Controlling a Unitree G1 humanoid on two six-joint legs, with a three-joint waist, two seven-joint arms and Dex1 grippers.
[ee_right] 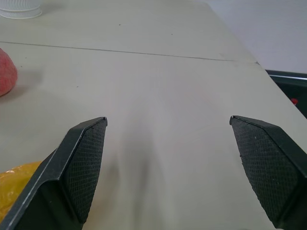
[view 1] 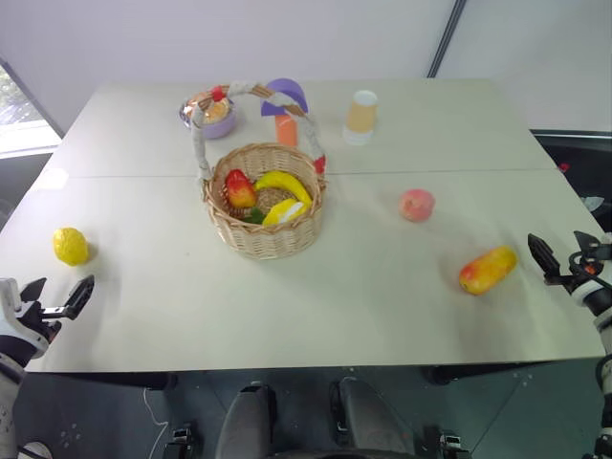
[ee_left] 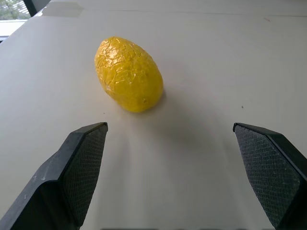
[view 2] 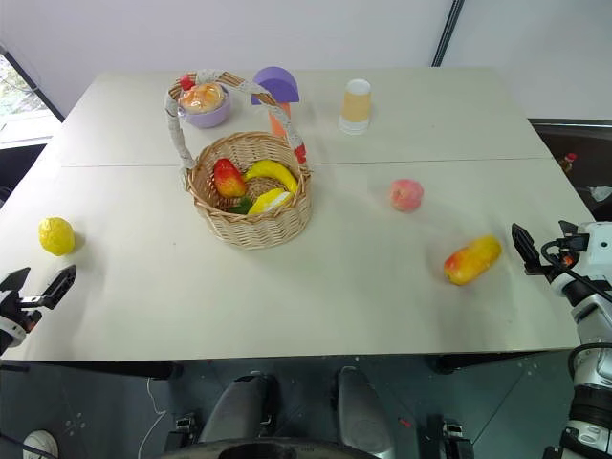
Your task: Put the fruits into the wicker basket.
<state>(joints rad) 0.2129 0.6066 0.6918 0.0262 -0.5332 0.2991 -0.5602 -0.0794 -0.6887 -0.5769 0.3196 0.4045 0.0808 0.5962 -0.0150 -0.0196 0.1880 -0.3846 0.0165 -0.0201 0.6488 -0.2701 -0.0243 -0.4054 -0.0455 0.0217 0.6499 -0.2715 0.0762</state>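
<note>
End effector [ee_right: 168,167] agape — peach [ee_right: 5,72], mango [ee_right: 12,189] beside.

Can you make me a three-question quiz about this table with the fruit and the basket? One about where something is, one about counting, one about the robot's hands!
1. Where is the lemon?
A. In the wicker basket
B. On the table near the left gripper
C. Beside the paper cup

2. How many fruits lie loose on the table, outside the wicker basket?
A. One
B. Three
C. Five

3. How are the two grippers?
A. Both open and empty
B. Both shut on fruit
C. One is holding the cup

Answers:
1. B: the lemon sits on the tabletop just ahead of the left gripper.
2. B: the lemon, the peach and the mango lie on the table.
3. A: the left gripper and the right gripper both have fingers spread wide with nothing between them.
</note>
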